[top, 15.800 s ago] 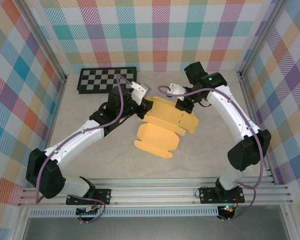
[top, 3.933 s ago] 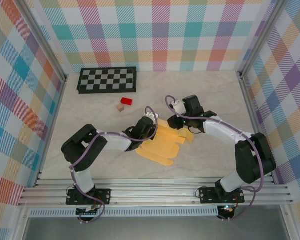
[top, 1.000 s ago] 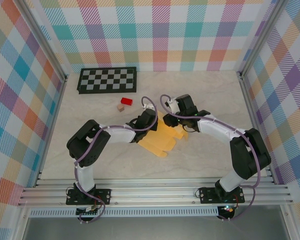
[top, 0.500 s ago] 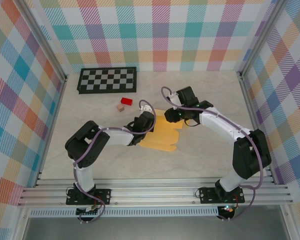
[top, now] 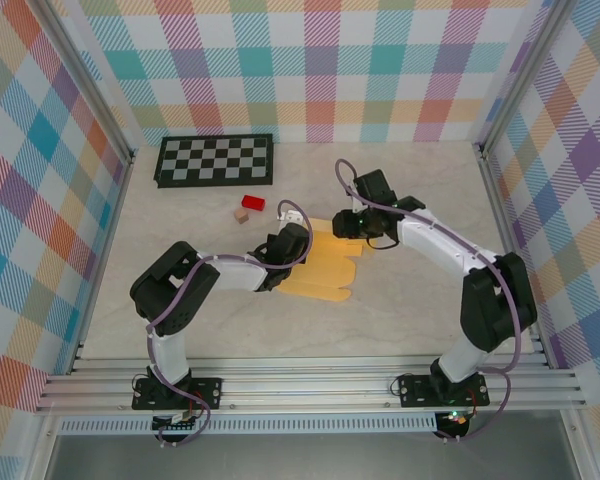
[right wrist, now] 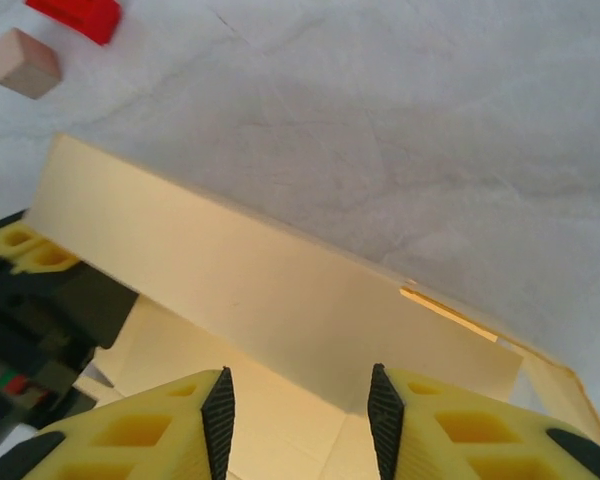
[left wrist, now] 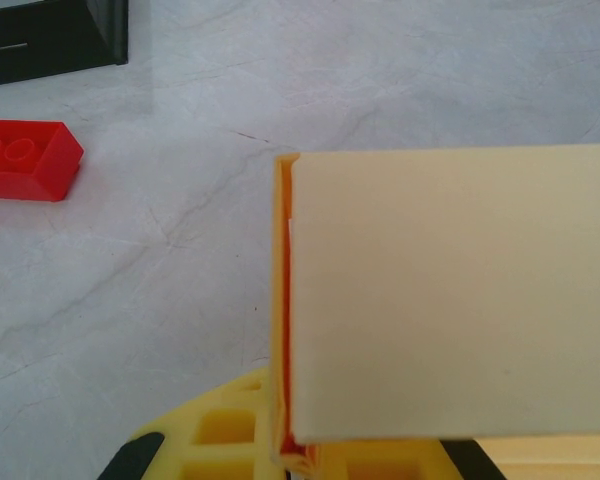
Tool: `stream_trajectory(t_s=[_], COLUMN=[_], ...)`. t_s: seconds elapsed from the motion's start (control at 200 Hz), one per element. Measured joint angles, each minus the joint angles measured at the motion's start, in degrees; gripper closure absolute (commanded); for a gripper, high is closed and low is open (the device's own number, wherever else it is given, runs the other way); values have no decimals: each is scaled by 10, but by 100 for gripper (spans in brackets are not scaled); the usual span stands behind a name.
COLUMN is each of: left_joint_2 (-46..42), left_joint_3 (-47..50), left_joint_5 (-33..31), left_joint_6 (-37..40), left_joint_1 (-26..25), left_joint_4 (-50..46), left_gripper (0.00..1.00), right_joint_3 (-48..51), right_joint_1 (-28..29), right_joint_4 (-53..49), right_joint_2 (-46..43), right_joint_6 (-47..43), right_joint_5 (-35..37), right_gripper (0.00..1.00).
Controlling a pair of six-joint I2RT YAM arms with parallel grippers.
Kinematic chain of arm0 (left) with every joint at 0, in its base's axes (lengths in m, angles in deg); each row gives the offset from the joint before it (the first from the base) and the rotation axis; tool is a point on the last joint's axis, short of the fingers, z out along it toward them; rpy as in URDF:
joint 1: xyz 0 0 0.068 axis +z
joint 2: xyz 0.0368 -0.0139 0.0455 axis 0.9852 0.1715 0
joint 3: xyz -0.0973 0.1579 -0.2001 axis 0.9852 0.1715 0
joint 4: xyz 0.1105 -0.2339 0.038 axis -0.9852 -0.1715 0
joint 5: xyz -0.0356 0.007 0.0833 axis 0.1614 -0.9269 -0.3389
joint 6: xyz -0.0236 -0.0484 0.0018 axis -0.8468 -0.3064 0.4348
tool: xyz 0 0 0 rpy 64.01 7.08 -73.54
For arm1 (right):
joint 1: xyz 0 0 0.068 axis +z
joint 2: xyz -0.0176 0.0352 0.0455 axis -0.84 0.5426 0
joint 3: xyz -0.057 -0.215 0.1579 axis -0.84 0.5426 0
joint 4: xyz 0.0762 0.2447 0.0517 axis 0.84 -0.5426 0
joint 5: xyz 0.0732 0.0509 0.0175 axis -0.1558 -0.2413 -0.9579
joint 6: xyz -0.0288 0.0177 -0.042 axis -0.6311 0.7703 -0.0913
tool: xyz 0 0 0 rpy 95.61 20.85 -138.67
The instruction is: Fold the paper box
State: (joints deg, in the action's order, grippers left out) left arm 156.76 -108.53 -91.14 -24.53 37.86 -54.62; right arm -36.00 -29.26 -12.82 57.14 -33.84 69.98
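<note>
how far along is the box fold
Done: one side panel of the paper box stands upright. In hand: the left end effector pinches that panel's edge; the right end effector hovers open beside it. Left: the rest of the sheet lies flat, no closed box yet.

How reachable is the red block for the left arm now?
Probably reachable: red block lies on the table beyond the left gripper, nothing between. But it seems clamped on the paper box; release first.

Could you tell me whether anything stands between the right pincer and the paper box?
Nothing visible does. The right pincer, jaws apart, sits directly at the raised wall of the paper box; the red block and tan cube lie off to the side, apart from it.
</note>
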Motion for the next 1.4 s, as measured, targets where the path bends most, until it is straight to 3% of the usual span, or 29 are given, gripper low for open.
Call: stream_trajectory(t_s=[0.4, 0.63, 1.085, 1.295, 1.4], left_joint_2=[0, 0, 0, 1, 1], left_joint_3=[-3, -3, -22, -24, -26], left_joint_5=[-13, -28, -48, -51, -51], left_joint_6=[-9, -17, -33, -35, -35], left_joint_1=[-4, -7, -12, -12, -12], left_joint_4=[-11, -17, -58, -66, -70], left_gripper=[100, 100, 100, 100, 100], right_joint_3=[40, 42, 64, 127, 148], right_joint_1=[-19, -24, -32, -80, -88], right_joint_4=[75, 117, 116, 118, 125], right_joint_2=[22, 40, 9, -56, -57], right_joint_6=[91, 109, 98, 87, 85], right_joint_5=[-39, -90, -67, -67, -72], right_gripper=[55, 67, 57, 59, 66])
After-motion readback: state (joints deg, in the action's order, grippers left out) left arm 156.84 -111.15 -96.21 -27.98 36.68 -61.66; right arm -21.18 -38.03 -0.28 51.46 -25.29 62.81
